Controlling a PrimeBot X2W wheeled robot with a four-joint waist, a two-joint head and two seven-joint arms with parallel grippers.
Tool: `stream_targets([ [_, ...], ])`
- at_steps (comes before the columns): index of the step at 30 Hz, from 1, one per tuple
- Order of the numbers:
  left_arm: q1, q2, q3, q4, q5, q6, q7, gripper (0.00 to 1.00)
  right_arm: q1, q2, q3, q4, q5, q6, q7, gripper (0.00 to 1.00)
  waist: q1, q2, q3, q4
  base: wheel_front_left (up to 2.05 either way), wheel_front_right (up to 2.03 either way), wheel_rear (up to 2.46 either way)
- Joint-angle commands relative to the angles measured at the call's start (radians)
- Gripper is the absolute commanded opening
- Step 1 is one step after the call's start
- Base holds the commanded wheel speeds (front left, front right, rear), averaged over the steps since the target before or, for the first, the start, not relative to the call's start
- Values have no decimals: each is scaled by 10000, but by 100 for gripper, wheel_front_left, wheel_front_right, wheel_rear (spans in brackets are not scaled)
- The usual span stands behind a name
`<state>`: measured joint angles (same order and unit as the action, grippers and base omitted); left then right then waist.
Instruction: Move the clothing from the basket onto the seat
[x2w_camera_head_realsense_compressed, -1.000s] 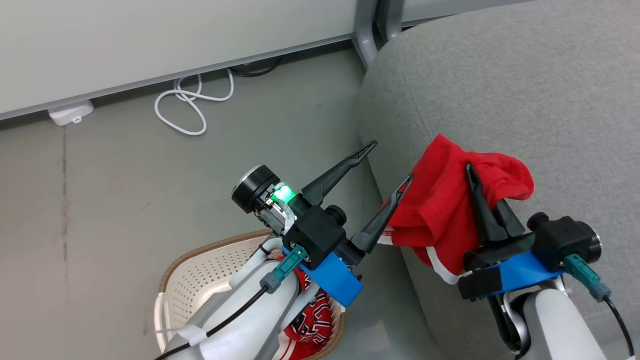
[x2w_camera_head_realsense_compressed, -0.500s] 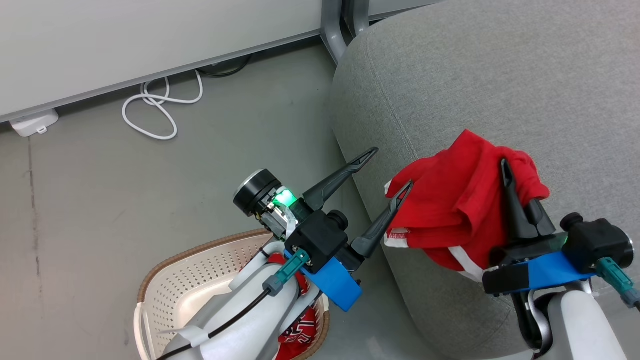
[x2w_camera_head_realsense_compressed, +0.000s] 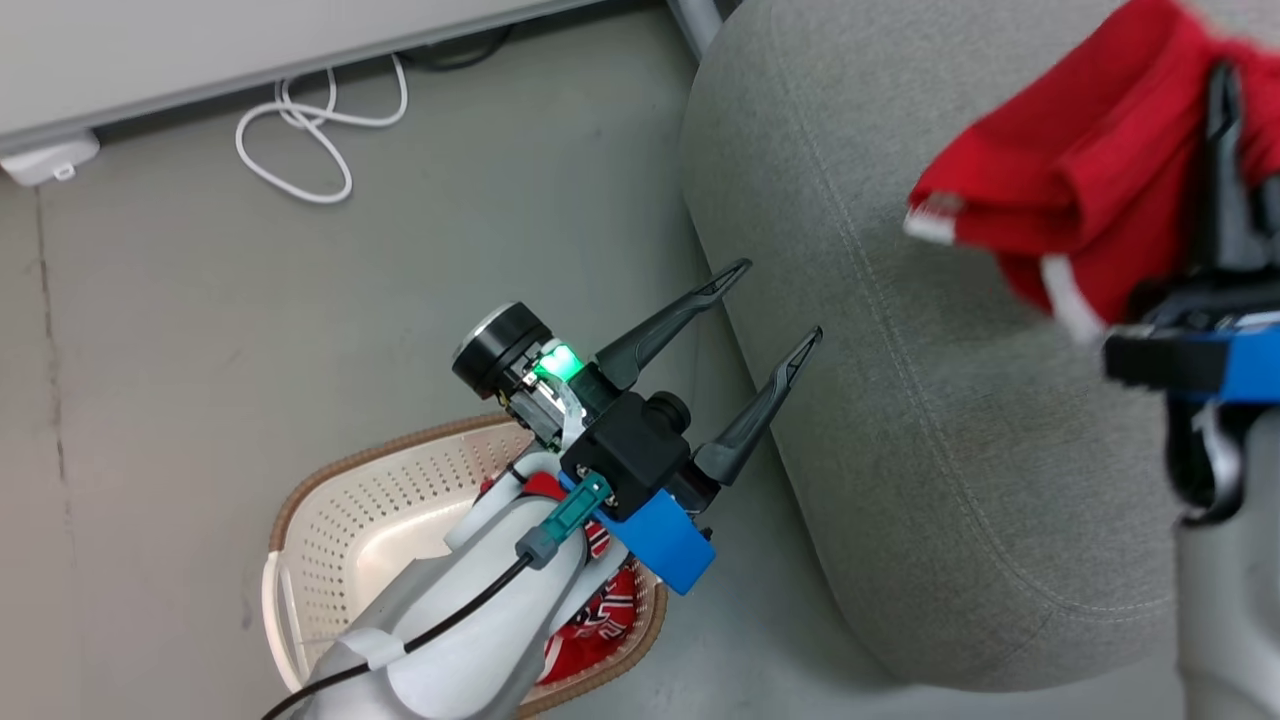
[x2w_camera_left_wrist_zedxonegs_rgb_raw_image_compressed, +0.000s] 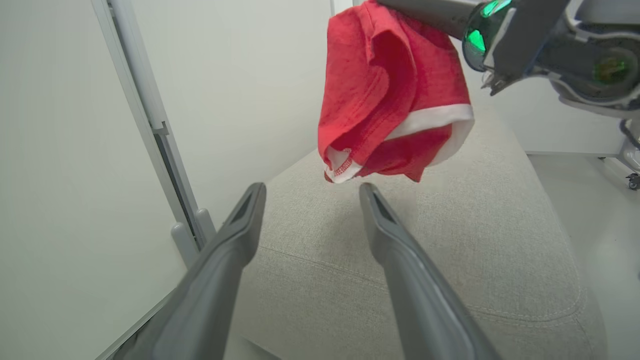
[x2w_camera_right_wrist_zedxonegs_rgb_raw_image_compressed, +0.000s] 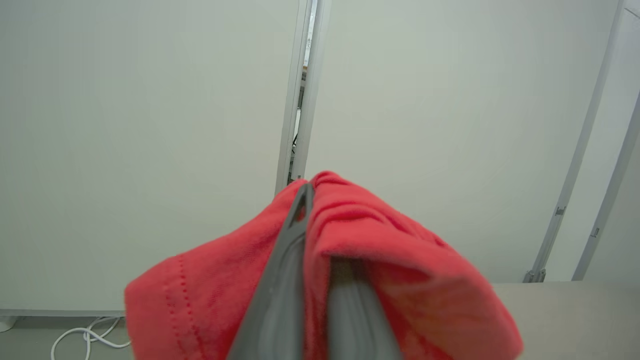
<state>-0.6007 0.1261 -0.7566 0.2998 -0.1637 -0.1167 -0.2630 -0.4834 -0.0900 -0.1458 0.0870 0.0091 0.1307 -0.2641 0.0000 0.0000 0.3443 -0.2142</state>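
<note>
Clothing (x2w_camera_head_realsense_compressed: 1080, 170) hangs above the seat (x2w_camera_head_realsense_compressed: 950, 450), clamped in the right claw (x2w_camera_head_realsense_compressed: 1222, 90); left claw (x2w_camera_head_realsense_compressed: 782, 298) spread at its edge.

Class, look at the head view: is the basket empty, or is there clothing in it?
Not empty. Red clothing with black-and-white lettering lies inside the basket, at one end.

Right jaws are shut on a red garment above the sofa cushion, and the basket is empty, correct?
No, the basket is not empty: the head view shows red lettered clothing inside it. The rest holds: the red garment is clamped above the sofa cushion.
</note>
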Motion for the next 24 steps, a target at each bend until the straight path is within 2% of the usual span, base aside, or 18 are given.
stream_targets([
  [1,-229,98,21,-7,82,-55,-27,100,-492,-193,-148,-80,-50,1,-6,0,0,0,312,192,0,0,0],
  [13,-1234,146,-70,-97,256,-65,-26,100,-3420,-1850,-1392,293,-157,1,-6,0,0,0,2120,994,0,0,0],
  [24,-1669,115,-135,-182,333,-66,-28,100,-4557,-2405,-1929,2858,-309,1,-7,0,0,0,3012,1442,0,0,0],
])
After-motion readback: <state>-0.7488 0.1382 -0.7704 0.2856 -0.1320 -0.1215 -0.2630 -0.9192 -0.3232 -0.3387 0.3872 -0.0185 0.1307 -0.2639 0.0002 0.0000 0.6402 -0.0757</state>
